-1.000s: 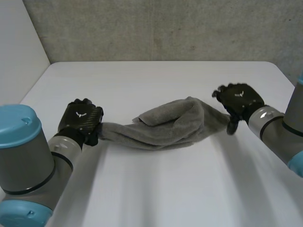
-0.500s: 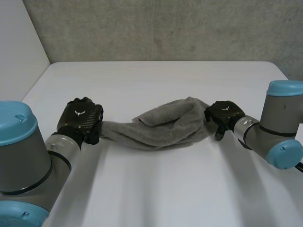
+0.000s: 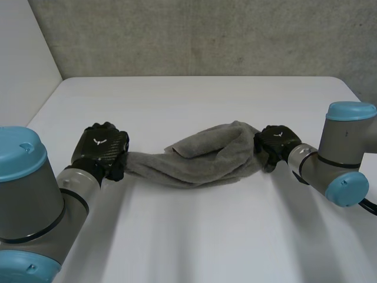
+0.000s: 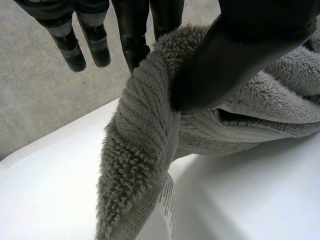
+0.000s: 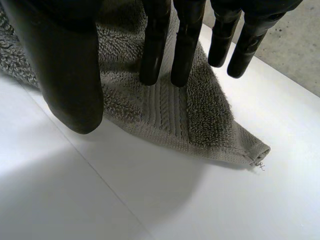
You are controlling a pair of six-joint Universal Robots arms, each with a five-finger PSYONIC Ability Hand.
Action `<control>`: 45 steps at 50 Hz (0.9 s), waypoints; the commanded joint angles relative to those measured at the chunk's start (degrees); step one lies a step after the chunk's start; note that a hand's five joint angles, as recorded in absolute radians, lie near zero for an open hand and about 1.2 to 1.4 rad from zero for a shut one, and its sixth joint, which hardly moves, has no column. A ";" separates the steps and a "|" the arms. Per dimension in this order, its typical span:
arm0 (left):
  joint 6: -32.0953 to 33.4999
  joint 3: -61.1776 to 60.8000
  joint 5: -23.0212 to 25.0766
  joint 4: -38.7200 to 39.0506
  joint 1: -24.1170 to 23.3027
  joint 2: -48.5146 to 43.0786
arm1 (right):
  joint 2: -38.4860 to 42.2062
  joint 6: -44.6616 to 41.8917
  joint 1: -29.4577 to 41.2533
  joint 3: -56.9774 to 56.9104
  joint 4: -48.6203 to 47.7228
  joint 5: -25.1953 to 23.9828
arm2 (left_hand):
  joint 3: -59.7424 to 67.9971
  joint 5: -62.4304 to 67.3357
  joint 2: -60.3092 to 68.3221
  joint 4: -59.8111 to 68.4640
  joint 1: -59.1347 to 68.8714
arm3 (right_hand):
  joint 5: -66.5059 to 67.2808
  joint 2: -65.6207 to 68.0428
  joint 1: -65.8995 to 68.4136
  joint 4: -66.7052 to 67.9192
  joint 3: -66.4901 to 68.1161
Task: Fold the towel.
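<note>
— Where is the towel?
— The grey towel [image 3: 200,159] lies bunched in a long roll on the white surface [image 3: 194,236], between the two hands.
— What does the left hand do?
— The left hand [image 3: 100,147] holds the left end. The left thumb [image 4: 225,60] pinches the cloth against one of its fingers [image 4: 132,35]; the others stand straight and free. A white label [image 4: 167,202] hangs below.
— And the right hand?
— The right hand [image 3: 275,141] is at the right end. Its fingers [image 5: 152,50] are straight, two tips touching the towel near a flat corner [image 5: 252,150]. The right thumb [image 5: 70,75] stands apart; nothing is gripped.
</note>
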 commanded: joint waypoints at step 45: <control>-2.81 2.28 -0.08 -1.90 1.66 12.64 | -37.18 18.36 -8.00 9.72 4.91 -14.25 | -2.93 4.33 5.66 -3.36 6.95 | 40.70 41.34 41.19 -4.37 -2.45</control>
